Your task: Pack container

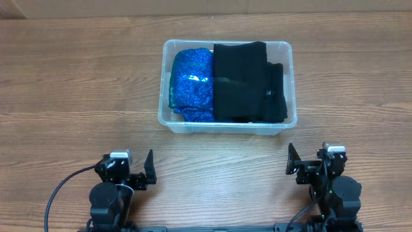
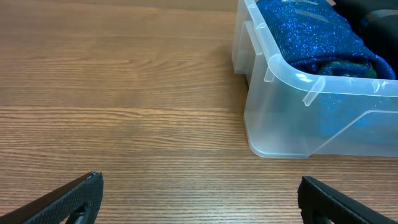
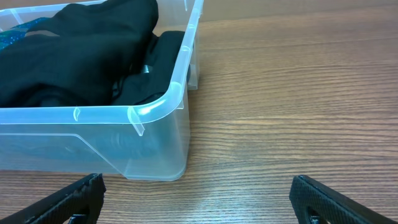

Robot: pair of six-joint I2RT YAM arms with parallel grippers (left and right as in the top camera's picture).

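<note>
Plainly, the container [image 1: 226, 128] sits on the table [image 1: 77, 90] ahead of both arms, roughly centred between them, its long side facing them. It holds a blue cloth [image 1: 192, 84] in its left part and a black cloth [image 1: 244, 80] filling the middle and right, the 2 pressed against each other. The left gripper [image 2: 199, 182] is spread wide and holds nothing, low over bare wood near the container's left front corner. The right gripper [image 3: 196, 181] is likewise parted and empty, near the right front corner. Nothing else lies on the table, so the packing looks about finished. The black cloth may be 2 folded pieces rather than 1, but the overhead view is too dark to tell. The risk from here lies in any further tidying. The black cloth mounds up to about the rim in the right wrist view, so a downward press could push a fold over the wall. A finger closing on the fabric could also lift it back out. The container looks light and the table looks smooth. A finger catching a corner or the rim would likely slide or tip it instead of settling the load.
</note>
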